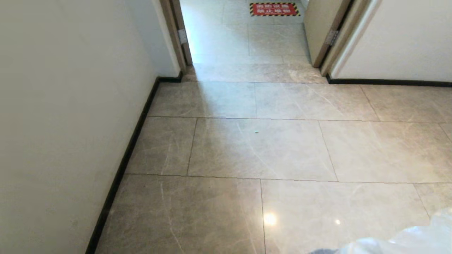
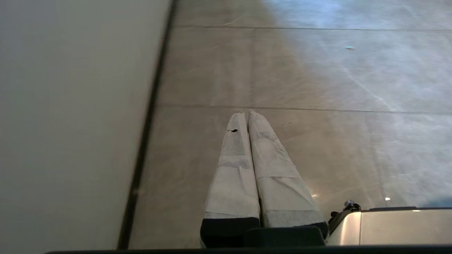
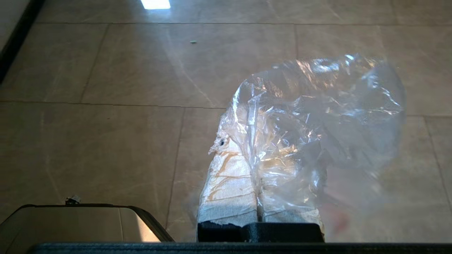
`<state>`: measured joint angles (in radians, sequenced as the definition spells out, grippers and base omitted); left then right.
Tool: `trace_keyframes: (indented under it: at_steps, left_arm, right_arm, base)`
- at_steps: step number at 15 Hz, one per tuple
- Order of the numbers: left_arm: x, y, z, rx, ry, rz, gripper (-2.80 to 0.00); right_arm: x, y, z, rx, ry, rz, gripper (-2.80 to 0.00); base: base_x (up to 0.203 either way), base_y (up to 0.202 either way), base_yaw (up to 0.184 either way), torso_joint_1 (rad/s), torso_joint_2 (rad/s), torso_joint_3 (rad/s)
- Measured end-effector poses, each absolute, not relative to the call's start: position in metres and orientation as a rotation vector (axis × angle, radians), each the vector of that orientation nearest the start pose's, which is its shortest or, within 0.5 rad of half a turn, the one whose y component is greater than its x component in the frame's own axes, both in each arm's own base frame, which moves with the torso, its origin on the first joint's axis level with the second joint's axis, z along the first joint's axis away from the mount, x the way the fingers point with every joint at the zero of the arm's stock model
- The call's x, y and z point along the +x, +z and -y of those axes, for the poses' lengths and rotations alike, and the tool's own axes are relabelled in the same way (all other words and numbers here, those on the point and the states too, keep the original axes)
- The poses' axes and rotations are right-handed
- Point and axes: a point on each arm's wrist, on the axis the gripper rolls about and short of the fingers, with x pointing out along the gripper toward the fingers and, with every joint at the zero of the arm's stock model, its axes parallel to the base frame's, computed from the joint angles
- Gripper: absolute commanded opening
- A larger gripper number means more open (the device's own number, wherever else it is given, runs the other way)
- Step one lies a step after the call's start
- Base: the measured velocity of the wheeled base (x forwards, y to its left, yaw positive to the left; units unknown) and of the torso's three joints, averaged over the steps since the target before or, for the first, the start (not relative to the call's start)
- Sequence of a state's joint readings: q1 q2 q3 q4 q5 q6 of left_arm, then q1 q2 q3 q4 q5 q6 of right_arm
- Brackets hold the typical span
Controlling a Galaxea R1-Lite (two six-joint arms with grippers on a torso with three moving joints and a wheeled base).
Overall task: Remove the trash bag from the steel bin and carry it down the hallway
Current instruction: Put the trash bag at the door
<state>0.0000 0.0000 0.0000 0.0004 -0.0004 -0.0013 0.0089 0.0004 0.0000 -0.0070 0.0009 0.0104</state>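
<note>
The trash bag (image 3: 317, 113), thin crinkly clear plastic, bunches up around my right gripper (image 3: 247, 123), which is shut on its film. The white-wrapped fingers are pressed together with plastic draped over one of them. A corner of the bag (image 1: 406, 240) shows at the lower right of the head view. My left gripper (image 2: 247, 114) is shut on nothing and hangs over the tiles near the left wall. The hallway floor (image 1: 261, 148) is glossy grey-beige marbled tile. The steel bin is out of view.
A white wall (image 1: 63, 123) with black skirting (image 1: 123, 165) runs close along the left. Ahead is a doorway (image 1: 243, 42) with a red and yellow floor sticker (image 1: 274, 9) beyond it. An open door (image 1: 325, 31) and another white wall (image 1: 399, 38) stand at the right.
</note>
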Motion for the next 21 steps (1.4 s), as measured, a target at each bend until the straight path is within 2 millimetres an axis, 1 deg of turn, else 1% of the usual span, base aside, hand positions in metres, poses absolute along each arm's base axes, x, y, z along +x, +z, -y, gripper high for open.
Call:
trace_keyframes:
  at_steps: [21]
  left_arm:
    - [-0.0228,0.0755,0.0,-0.001,0.0,0.0,-2.8]
  right_arm:
    - [-0.0228,0.0761,0.0001,0.006,0.011,0.005,-2.8]
  base:
    - [0.001,-0.009,0.173,0.002,0.0,0.003]
